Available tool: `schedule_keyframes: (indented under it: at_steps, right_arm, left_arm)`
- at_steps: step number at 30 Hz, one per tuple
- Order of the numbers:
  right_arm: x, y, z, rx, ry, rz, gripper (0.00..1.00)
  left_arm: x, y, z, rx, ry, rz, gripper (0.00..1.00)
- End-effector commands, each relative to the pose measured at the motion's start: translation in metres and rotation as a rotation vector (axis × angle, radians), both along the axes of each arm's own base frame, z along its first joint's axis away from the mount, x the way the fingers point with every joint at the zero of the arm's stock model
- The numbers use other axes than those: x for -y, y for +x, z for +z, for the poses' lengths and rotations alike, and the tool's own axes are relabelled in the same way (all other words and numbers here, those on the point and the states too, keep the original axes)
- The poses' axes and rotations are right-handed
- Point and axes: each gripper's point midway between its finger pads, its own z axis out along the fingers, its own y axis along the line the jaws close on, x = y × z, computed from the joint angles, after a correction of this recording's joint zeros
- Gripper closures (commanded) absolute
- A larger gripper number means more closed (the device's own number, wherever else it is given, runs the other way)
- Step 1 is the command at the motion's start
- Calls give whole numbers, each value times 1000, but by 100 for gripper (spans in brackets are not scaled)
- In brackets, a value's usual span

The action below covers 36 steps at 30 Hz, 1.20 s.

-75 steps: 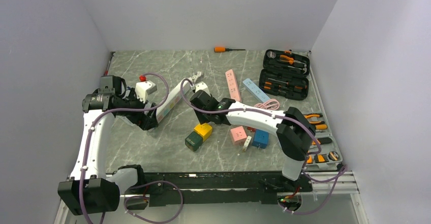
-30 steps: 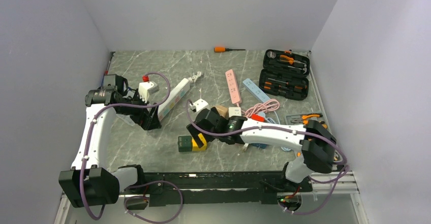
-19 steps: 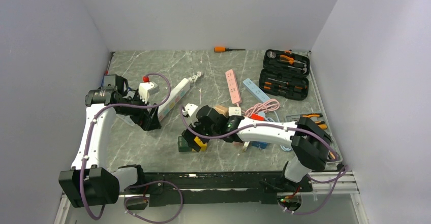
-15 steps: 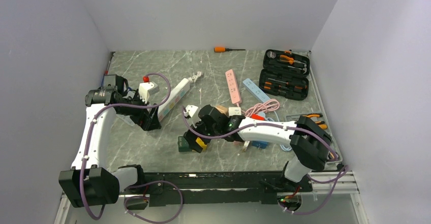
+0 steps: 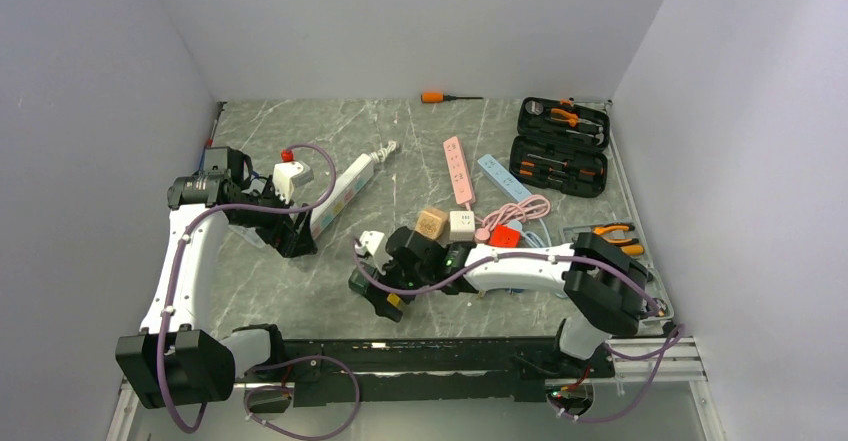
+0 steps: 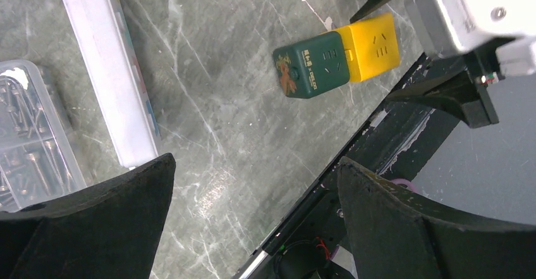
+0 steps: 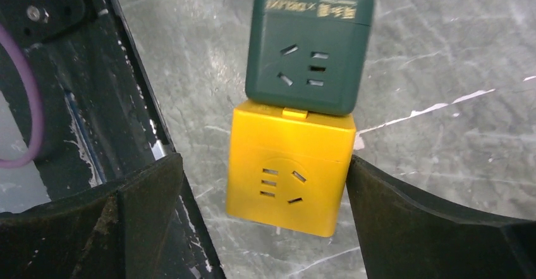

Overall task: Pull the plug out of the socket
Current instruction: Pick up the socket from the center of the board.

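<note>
A yellow plastic cube plug, joined end-to-end to a dark green plastic cube socket, lies at the near edge of the grey marbled table between the spread fingers of the right gripper, while the left gripper gapes empty.

You've got an orange screwdriver lying by the back wall of your table and a black tool case open in the far right corner, with a pink power strip and a blue power strip near each other in front of them. Over on the left there's a white power strip at an angle, and a clear box of screws just beside it. Mid-table, a tan cube sits right next to a white cube, with a red cube and a loose pink cable close by.
</note>
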Motion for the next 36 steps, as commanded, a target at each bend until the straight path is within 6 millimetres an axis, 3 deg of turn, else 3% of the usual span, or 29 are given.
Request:
schedule_keyframes:
  at_steps: [1, 13, 17, 19, 22, 25, 30, 36]
  right_arm:
    - [4, 1, 0, 67, -28, -50, 0]
    - [2, 26, -27, 226, -102, -176, 0]
    - [-1, 27, -34, 239, -88, -195, 5]
    - [-2, 26, -34, 233, -73, -195, 14]
    - [-1, 23, -28, 226, -50, -192, 39]
    - [1, 18, -15, 213, -23, -179, 58]
    - [8, 10, 9, 207, -7, -141, 100]
    - [3, 3, 55, 234, 79, -69, 100]
  left_arm:
    - [1, 6, 11, 49, -10, -13, 0]
    - [0, 4, 11, 55, -2, -17, 1]
    - [0, 2, 9, 54, 1, -29, 1]
    - [1, 0, 9, 56, -4, -43, 1]
    - [4, -4, 9, 53, -17, -78, 1]
    - [8, -7, 11, 83, -31, -136, 1]
    - [25, -23, 17, 240, -94, -339, 1]
    - [42, -59, 29, 502, -117, -579, 1]
